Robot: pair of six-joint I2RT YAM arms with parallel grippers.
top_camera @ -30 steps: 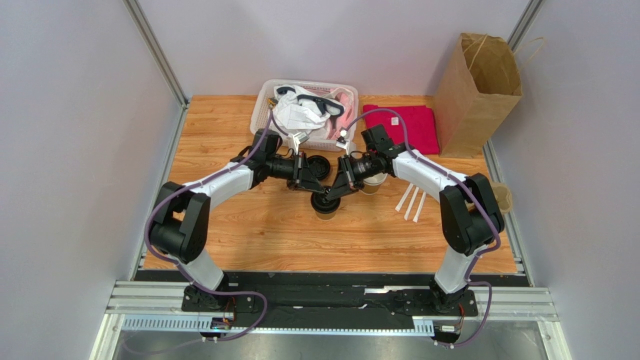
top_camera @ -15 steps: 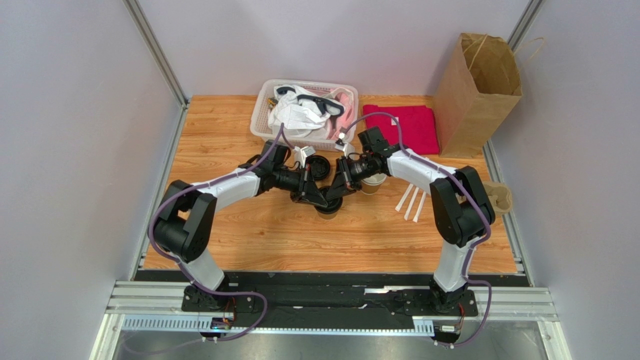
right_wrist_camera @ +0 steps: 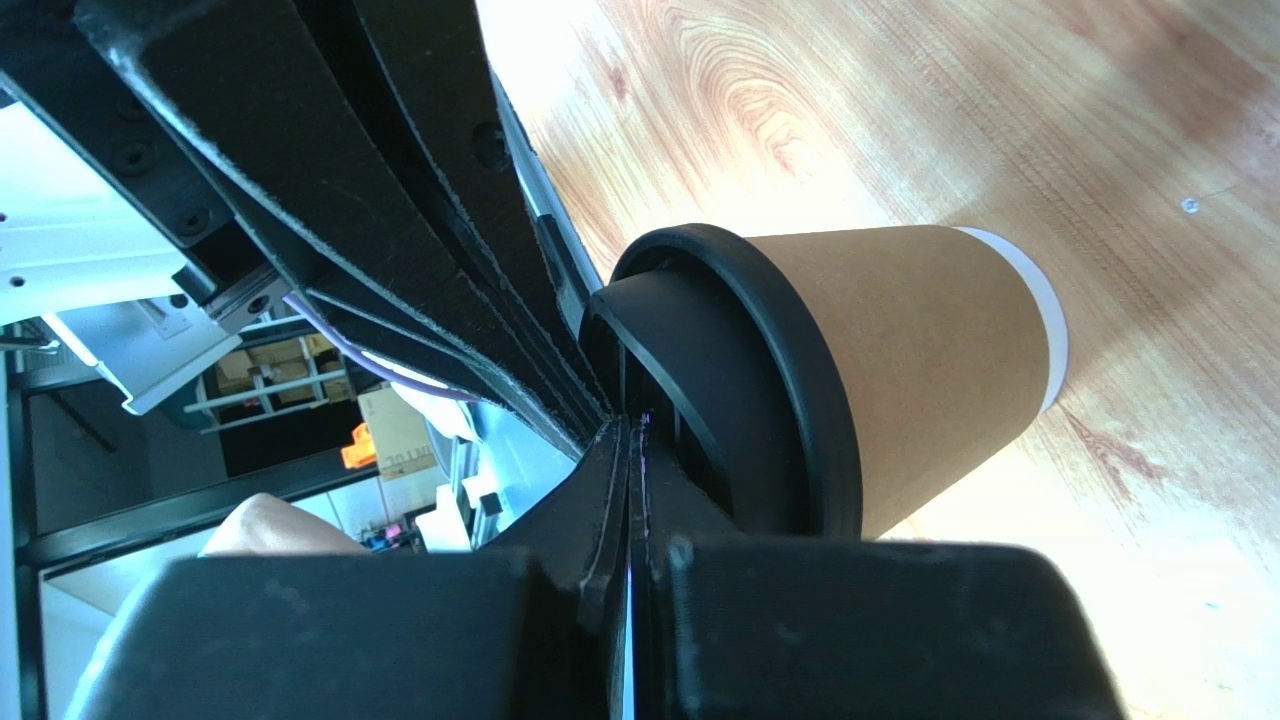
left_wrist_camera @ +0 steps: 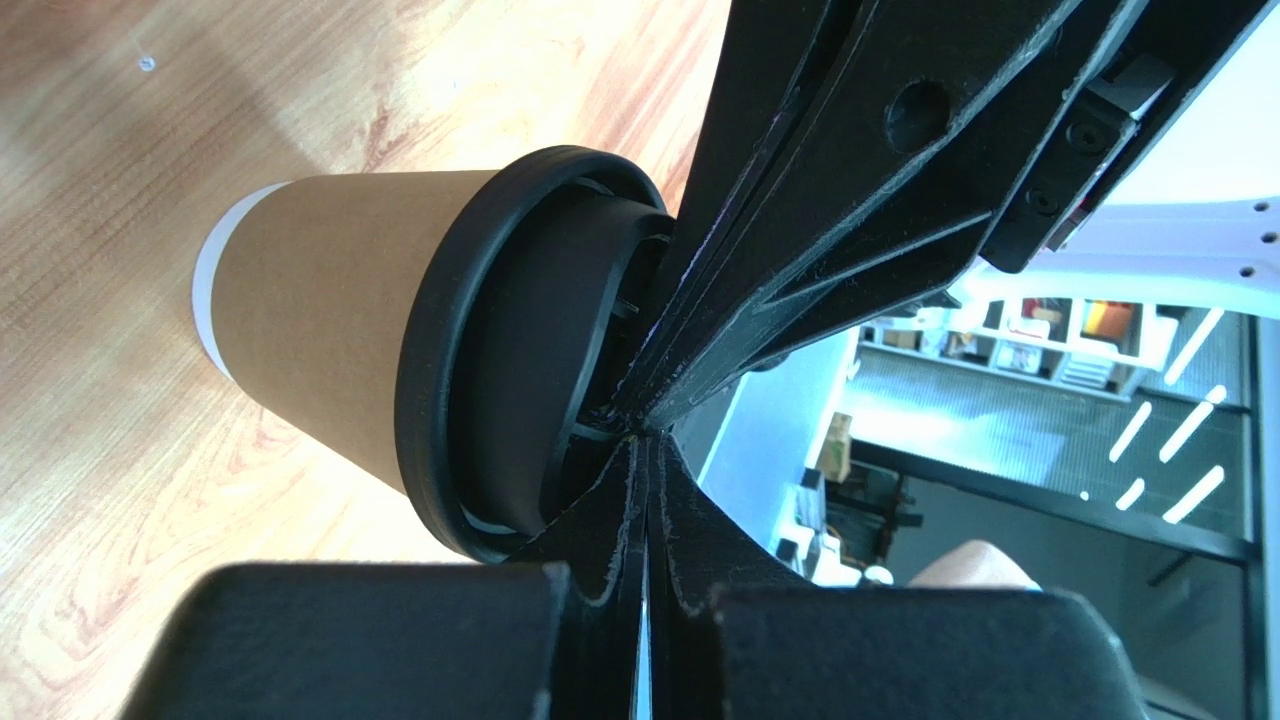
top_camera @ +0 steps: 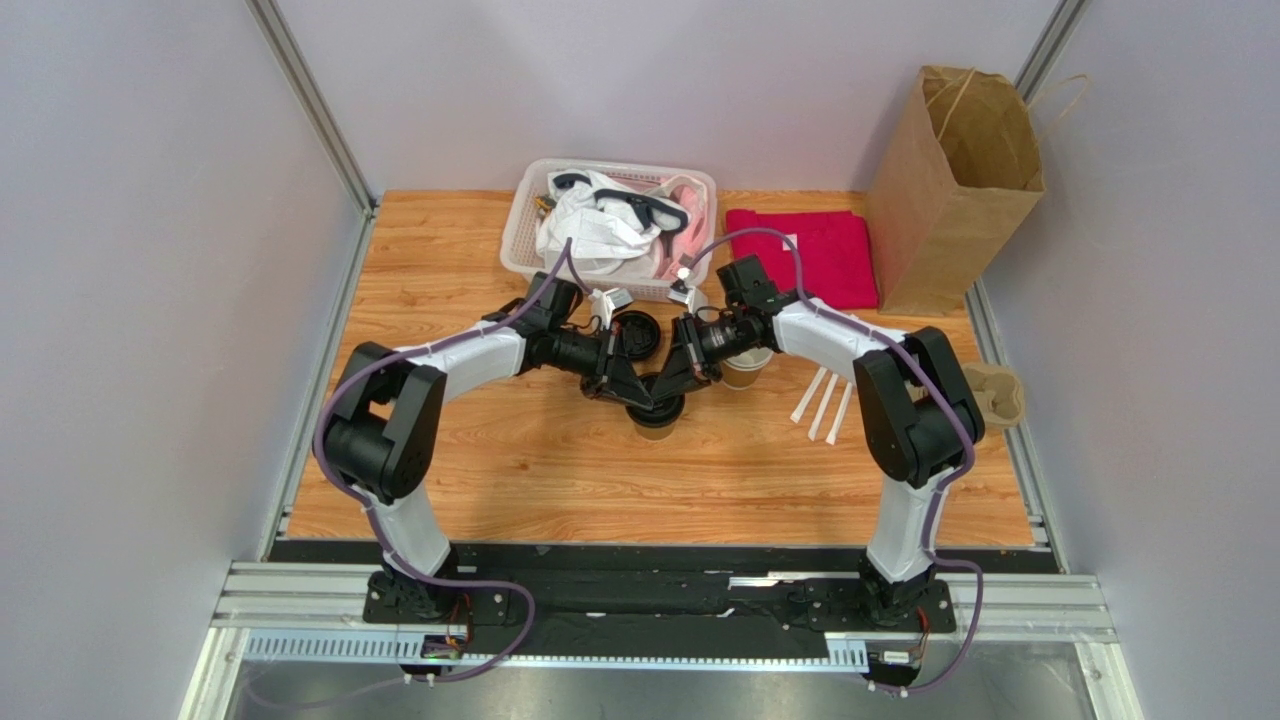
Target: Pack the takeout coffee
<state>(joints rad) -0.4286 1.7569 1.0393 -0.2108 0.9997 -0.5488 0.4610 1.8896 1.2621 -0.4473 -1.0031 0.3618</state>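
Note:
The takeout coffee, a brown kraft cup with a black lid, stands upright on the wooden table near its middle. My left gripper and right gripper meet tip to tip on top of the lid, both shut with nothing between their jaws. In the left wrist view the cup and lid lie just past my shut left gripper. In the right wrist view the cup and lid lie at my shut right gripper.
A second kraft cup stands behind the right gripper, and a loose black lid behind the left. A white basket of white and pink things, a red cloth and a tall paper bag stand at the back. White sticks and a pulp tray lie right.
Both grippers have come down and together onto the cup's lid. The left arm's elbow has swung inward and the right arm has drawn in slightly. The cup has not moved.

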